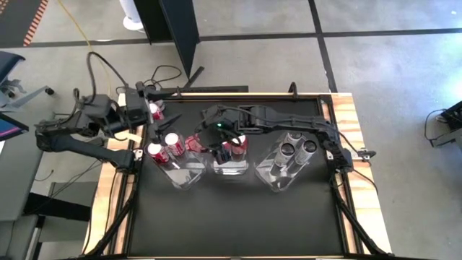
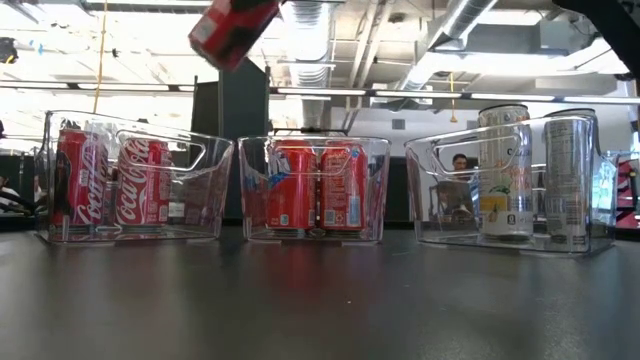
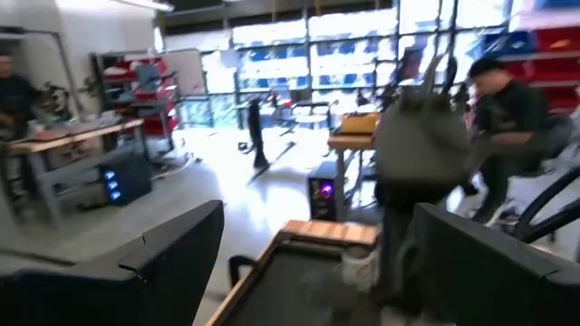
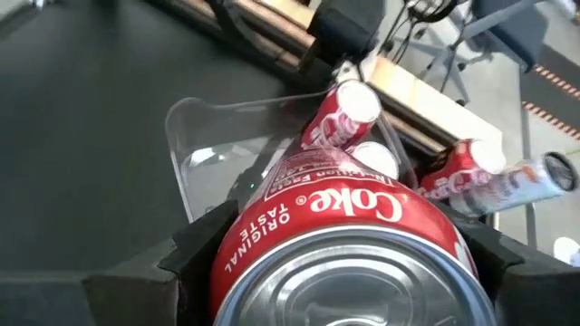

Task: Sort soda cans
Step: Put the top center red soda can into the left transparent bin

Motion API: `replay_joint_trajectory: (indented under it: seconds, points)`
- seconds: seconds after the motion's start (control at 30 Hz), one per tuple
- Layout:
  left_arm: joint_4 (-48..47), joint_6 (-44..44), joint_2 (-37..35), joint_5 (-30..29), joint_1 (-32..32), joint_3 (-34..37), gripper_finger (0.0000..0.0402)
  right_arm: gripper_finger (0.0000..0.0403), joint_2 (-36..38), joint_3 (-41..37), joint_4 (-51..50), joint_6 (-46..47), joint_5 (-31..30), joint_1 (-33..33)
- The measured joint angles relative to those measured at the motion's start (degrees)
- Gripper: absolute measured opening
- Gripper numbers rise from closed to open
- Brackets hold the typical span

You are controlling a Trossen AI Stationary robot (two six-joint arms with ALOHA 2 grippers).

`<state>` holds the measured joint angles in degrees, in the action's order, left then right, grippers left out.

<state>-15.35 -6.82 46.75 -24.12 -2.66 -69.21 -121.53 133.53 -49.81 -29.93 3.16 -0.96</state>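
Red soda can (image 4: 340, 244) held tilted between the right gripper (image 4: 335, 272) fingers, lifted between the left bin and the middle clear bin (image 2: 313, 190), which holds two red cans. Left bin (image 2: 135, 180) holds red cans; right bin (image 2: 515, 190) holds silver-grey cans (image 2: 505, 170). Left gripper (image 1: 137, 108) jaws wide, empty, at the table's far left edge.

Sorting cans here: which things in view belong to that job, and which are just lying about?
Belong to the job:
- red cans in the left bin
- red cans in the middle bin
- silver cans in the right bin
- red can held in the right pincer
- left pincer, open

Lying about:
- cables on the floor
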Motion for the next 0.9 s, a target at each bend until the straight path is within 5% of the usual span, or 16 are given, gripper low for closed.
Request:
replay_joint_trajectory:
  seconds: [0.53, 0.9]
  points:
    - [-5.12, 0.74, -0.41, 1.09, 0.02, -0.02, 0.0355, 0.0303, -9.56, 1.14, 3.26, -1.6, 4.44, -1.74]
    - [-29.47, 10.06, 1.81, 0.8, -0.81, 4.63, 0.0355, 0.0303, -8.13, 1.3, 0.98, -1.11, 3.88, -1.72]
